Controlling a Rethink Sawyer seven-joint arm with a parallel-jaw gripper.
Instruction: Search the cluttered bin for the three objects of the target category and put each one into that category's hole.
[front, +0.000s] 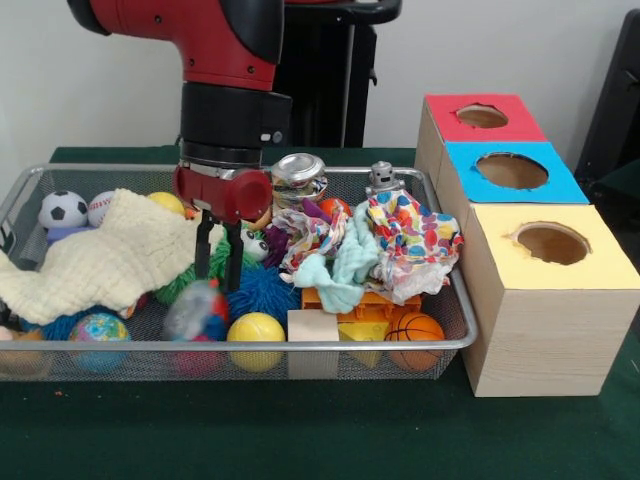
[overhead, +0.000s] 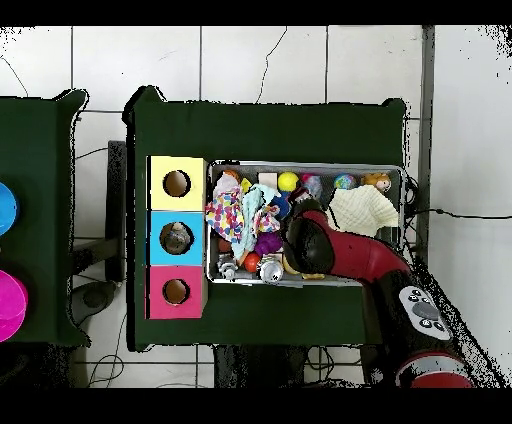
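Inside the wide shallow silver wire-mesh tray (front: 455, 345) lies a heap of clutter: a cream knitted cloth (front: 105, 262), a yellow ball (front: 255, 336), a small orange basketball (front: 413, 330), a pale wooden cube (front: 313, 328), a spotted multicoloured cloth (front: 408, 240) and a shiny metal can (front: 298, 176). Near the front rim, a wrinkly see-through plastic bottle (front: 196, 312) is moving among blue spiky balls. Sawyer's black gripper (front: 219, 260) hangs just above it, fingers spread wide and holding nothing. Beside the tray stand three pale wooden boxes; the red-faced round hole (front: 482, 116) sits farthest back, empty.
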